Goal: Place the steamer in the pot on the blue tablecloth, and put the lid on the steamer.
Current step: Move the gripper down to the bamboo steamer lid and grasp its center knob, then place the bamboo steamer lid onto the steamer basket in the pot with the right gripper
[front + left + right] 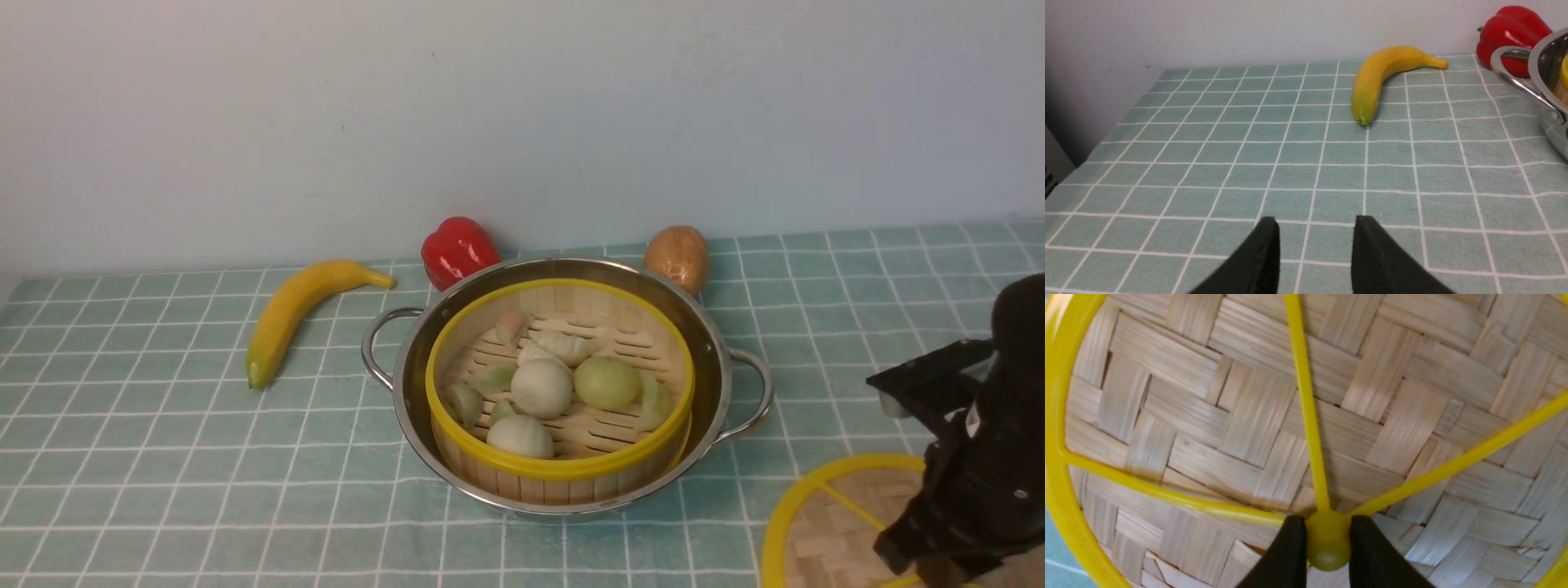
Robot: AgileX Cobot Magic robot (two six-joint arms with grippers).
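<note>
The steamer (563,469), a bamboo basket with yellow rims and pale dumplings, sits inside the steel pot (712,351) on the blue tablecloth (163,457). The lid (824,523), a woven disc with yellow rim and spokes, lies flat on the cloth at the near right. My right arm (980,457) stands over it. In the right wrist view my right gripper (1327,522) is shut on the lid's yellow centre knob (1327,543), one black finger pressed to each side. My left gripper (1314,224) hangs open over bare cloth, far left of the pot, holding nothing.
A banana (294,314) lies left of the pot. A red pepper (457,249) and a potato (678,257) stand behind it against the wall. The pot's looped left handle (1515,77) shows in the left wrist view.
</note>
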